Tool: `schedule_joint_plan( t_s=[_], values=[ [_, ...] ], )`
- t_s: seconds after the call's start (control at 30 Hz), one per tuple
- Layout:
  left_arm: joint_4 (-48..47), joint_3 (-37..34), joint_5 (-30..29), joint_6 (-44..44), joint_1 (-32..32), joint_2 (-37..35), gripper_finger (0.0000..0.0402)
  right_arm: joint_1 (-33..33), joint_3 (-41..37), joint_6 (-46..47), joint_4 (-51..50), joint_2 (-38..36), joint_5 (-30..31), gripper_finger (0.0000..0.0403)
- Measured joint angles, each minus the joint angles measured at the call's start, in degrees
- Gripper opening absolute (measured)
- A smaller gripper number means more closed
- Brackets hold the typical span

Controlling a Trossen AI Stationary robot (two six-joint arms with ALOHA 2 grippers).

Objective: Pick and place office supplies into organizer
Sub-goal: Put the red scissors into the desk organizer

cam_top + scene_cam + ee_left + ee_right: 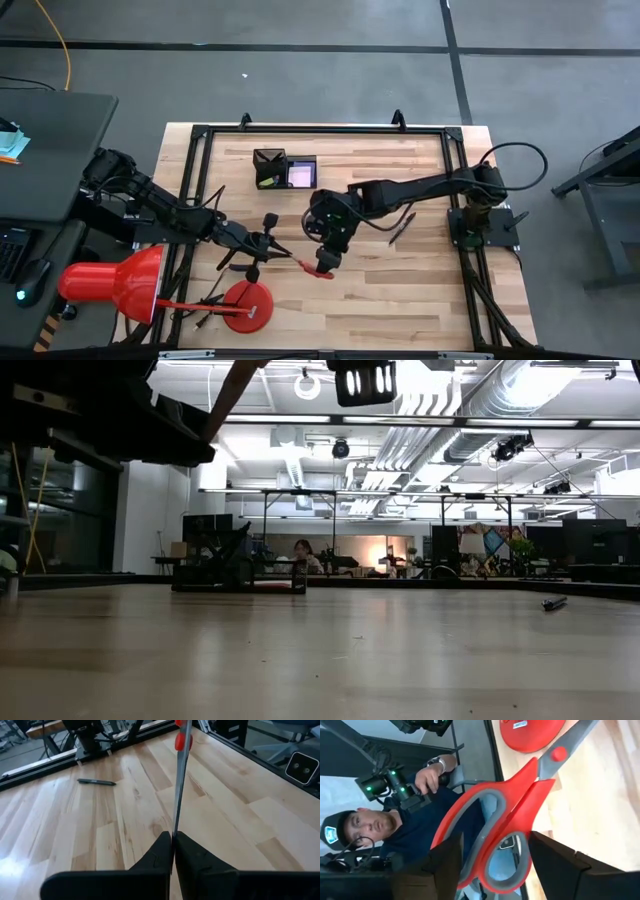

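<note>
The left tool (172, 851) pinches the scissors (505, 815) by the blade tips; their red handles sit between the right tool's (495, 865) spread fingers.

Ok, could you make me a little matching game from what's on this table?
1. red-handled metal scissors
2. slim black pen
3. small black organizer box
4. round red lamp base

A. two compartments, open on top
B. lying loose on the wood
C. blade pinched in the left hand
D. at the wooden table edge, by the left arm

Pairs: 1-C, 2-B, 3-A, 4-D
</note>
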Motion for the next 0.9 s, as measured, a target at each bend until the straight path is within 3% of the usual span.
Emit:
schedule_joint_plan(
  t_s=[0.33, 0.6, 0.9],
  values=[
    [0.1, 0.0, 2.3, -1.1, 0.0, 0.0, 0.0000, -2.9, 0.0, -7.5, -0.5, 0.0, 0.1, 0.0241],
    [-0.8, 0.0, 1.3, -0.8, 0.0, 0.0, 0.0000, -4.4, 0.0, -8.7, -0.6, 0.0, -3.8, 0.0227],
    [2.4, 0.0, 3.2, -3.0, -0.1, 0.0, 0.0000, -7.7, 0.0, -20.9, -4.2, -0.4, 0.4, 0.0208]
  ],
)
